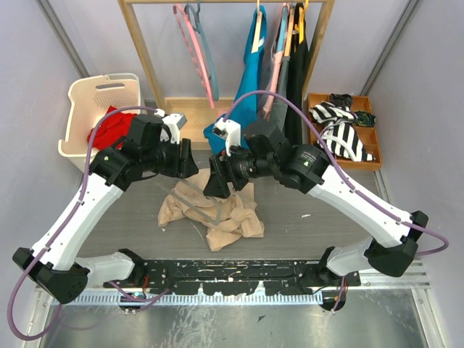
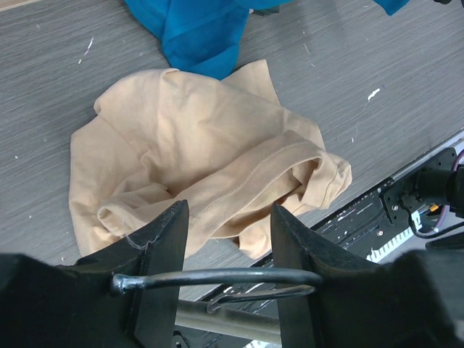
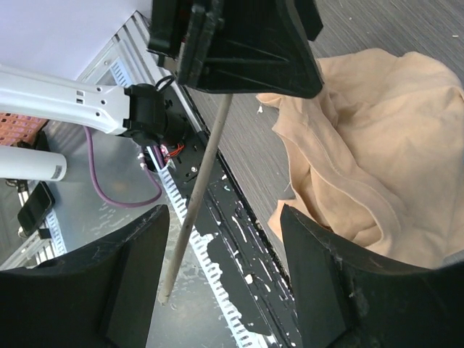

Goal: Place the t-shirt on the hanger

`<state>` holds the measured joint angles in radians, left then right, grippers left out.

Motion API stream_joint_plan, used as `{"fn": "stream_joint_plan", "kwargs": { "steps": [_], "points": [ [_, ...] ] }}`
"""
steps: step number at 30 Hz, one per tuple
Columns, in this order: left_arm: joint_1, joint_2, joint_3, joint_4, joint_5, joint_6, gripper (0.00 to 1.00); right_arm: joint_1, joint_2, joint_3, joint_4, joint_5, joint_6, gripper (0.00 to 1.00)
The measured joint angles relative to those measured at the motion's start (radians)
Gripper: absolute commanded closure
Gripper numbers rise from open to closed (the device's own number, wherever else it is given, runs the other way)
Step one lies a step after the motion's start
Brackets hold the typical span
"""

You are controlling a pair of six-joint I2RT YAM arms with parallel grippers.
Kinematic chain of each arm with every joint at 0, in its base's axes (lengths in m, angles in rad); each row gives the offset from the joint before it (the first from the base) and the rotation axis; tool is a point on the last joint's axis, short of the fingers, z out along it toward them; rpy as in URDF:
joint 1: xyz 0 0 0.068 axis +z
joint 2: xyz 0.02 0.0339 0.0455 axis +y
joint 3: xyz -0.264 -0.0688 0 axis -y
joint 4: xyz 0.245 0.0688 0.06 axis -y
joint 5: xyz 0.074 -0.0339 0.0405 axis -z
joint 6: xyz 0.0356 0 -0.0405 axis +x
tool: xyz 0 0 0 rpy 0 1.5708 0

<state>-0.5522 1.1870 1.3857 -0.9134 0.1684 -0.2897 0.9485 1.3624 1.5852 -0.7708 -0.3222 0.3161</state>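
Hanger (image 3: 199, 188) bar sticks out of my left claw (image 2: 228, 210), which looks clamped on it near the hook, though most of it is cut off. Right claw (image 3: 223, 210) gapes wide, with the bar showing in the gap. T-shirt (image 2: 210, 167) lies crumpled on the surface (image 2: 43, 80) under both claws.

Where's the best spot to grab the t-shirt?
Pinch the raised hemmed fold on the near side of the t-shirt, coming down from above: the cloth lies crumpled on the table, and that ridge stands up enough to close on.
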Motion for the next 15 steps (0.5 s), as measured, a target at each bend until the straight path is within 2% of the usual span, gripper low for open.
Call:
{"fn": "stream_joint_plan", "kwargs": {
  "steps": [8,15],
  "points": [
    [-0.007,0.003,0.000,0.000,-0.006,-0.002,0.82,0.010,0.022,0.009,0.047,-0.022,0.013,0.32],
    [-0.014,0.005,0.000,0.000,-0.015,-0.011,0.82,0.026,0.057,0.009,0.081,-0.036,0.040,0.37]
  ]
}}
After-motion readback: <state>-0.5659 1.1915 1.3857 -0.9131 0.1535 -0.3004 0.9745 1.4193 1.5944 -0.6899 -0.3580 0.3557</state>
